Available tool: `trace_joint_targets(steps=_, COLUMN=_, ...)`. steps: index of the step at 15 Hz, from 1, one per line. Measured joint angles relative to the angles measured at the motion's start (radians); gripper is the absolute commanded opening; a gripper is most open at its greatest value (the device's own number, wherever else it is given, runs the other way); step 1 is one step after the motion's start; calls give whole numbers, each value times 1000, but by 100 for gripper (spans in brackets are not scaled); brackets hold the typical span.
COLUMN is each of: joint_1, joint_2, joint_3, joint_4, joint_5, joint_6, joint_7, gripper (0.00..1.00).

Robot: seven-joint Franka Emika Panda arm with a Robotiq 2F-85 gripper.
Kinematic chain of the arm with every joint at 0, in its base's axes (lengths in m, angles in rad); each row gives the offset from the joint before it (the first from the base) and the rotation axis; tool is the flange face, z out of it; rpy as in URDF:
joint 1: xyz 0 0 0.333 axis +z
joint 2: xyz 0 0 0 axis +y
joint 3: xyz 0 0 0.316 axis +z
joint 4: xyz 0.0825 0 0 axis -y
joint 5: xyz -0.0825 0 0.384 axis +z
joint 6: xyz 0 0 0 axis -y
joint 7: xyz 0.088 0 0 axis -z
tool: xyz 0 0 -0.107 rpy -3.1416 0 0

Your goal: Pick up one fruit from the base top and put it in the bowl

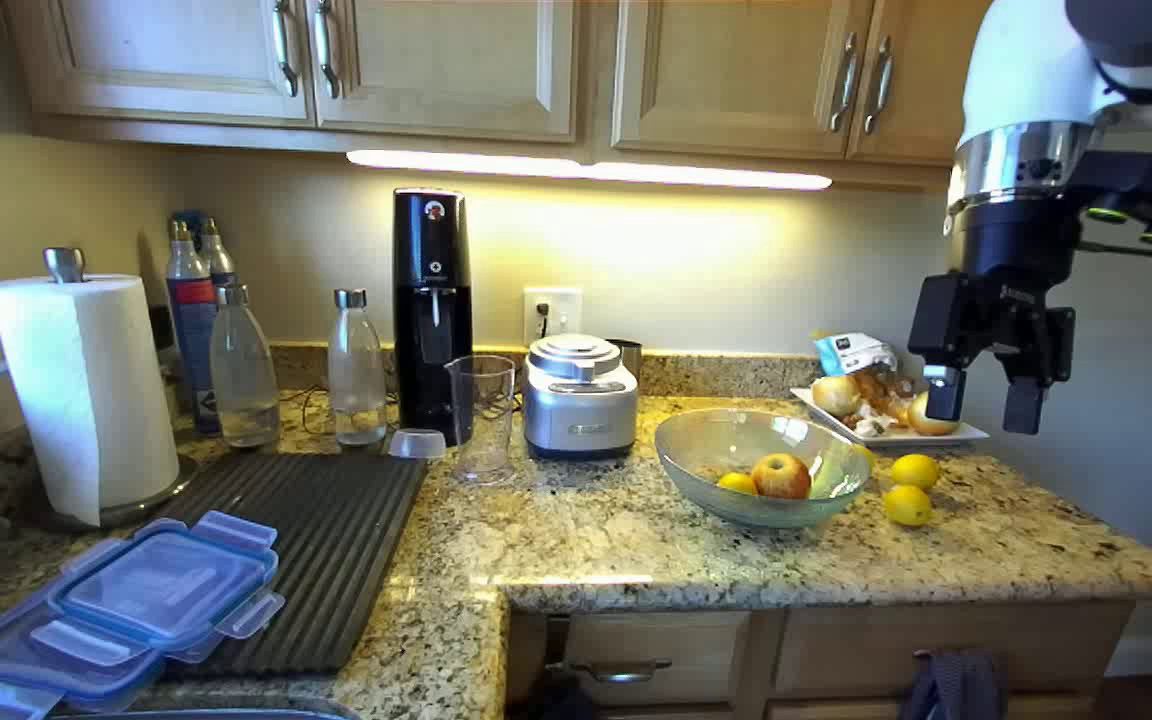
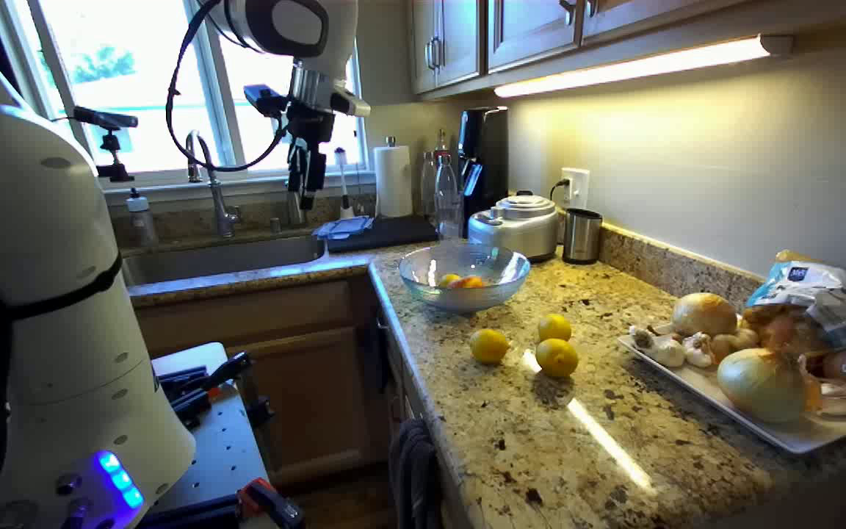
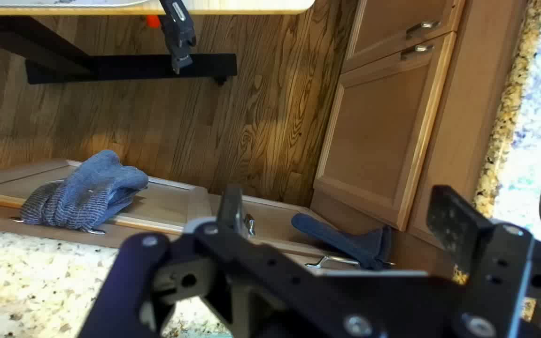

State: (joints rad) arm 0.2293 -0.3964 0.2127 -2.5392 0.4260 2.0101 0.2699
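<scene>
- The hand (image 1: pixel 984 402) hung wide open, holding nothing.
- Three lemons (image 2: pixel 557 358) lay on the surface (image 2: pixel 511 441) near the bowl (image 2: pixel 467 297).
- Another lemon (image 1: pixel 738 483) sat inside; unless that one counted, picking and placing both remained.

Countertop (image 1: pixel 576 535): polished stone, smooth, carrying bright reflections
Bowl (image 2: pixel 465 296): clear glass, glossy, highlights on its wall
Yellow fruits (image 2: pixel 557 358): smooth-looking rind, soft sheen
Gripper (image 1: pixel 984 406): mostly matt, with shiny screw heads (image 3: pixel 358 325) in the wrist view
Drying mat (image 1: pixel 336 535): ribbed, dull
Container lids (image 1: pixel 171 580): translucent plastic, smooth
Towel roll (image 1: pixel 86 390): paper, soft and matt
Cabinets (image 1: pixel 436 70): wood, satin-like
Cabinet handles (image 1: pixel 283 50): shiny metal
Floor (image 3: pixel 261 117): wood planks, strong grain, slight gloss
Hanging cloth (image 3: pixel 82 199): woven, matt, partly ribbed
Sink (image 2: pixel 247 258): metal, dull
Tumbler (image 2: pixel 582 239): metal, satin finish
Plate (image 2: pixel 695 376): smooth, slightly shiny
Bag (image 2: pixel 812 290): crinkled plastic, shiny
</scene>
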Motion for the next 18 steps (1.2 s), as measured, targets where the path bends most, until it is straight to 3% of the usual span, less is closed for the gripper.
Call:
trace_joint_targets(steps=10, joint_1=-13, joint_2=5, joint_3=-1, joint_4=1, joint_5=-4, joint_6=6, joint_7=1, gripper=100)
trace_joint_targets(steps=14, joint_1=-77, joint_2=38, joint_3=-20, joint_4=1, joint_5=-35, joint_6=66, joint_7=9, gripper=100)
trace_joint_targets(steps=18, joint_1=-166, joint_2=111, joint_3=-28, joint_4=1, joint_5=-196, joint_6=217, joint_7=67, gripper=100)
